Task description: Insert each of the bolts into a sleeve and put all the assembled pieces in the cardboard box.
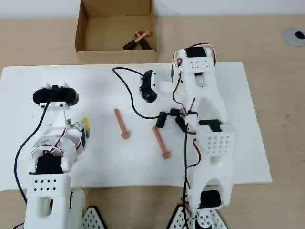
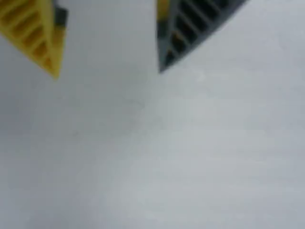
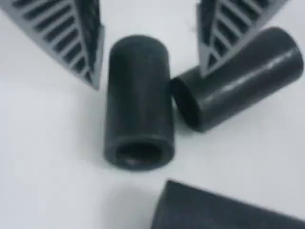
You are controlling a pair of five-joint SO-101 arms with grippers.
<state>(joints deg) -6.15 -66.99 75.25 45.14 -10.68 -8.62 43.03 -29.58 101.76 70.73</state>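
Observation:
Two copper-coloured bolts lie on the white mat point(image 1: 95, 162), one point(image 1: 122, 124) left of centre and one point(image 1: 161, 142) to its right. Three black sleeves lie close together beside the right arm point(image 1: 205, 95), among them one point(image 1: 160, 119) and another point(image 1: 181, 123). My right gripper point(image 3: 147, 76) is open just above them, its grey fingers on either side of the middle sleeve point(image 3: 138, 119). A second sleeve point(image 3: 238, 78) lies against it and a third point(image 3: 224, 210) is nearer. My left gripper point(image 2: 107, 71) is open over bare mat, at the left point(image 1: 81, 129).
The cardboard box point(image 1: 83, 28) stands at the back, beyond the mat, with assembled pieces point(image 1: 139, 40) inside. A black camera on a cable point(image 1: 148, 87) hangs over the mat's far middle. The mat's left and front parts are bare.

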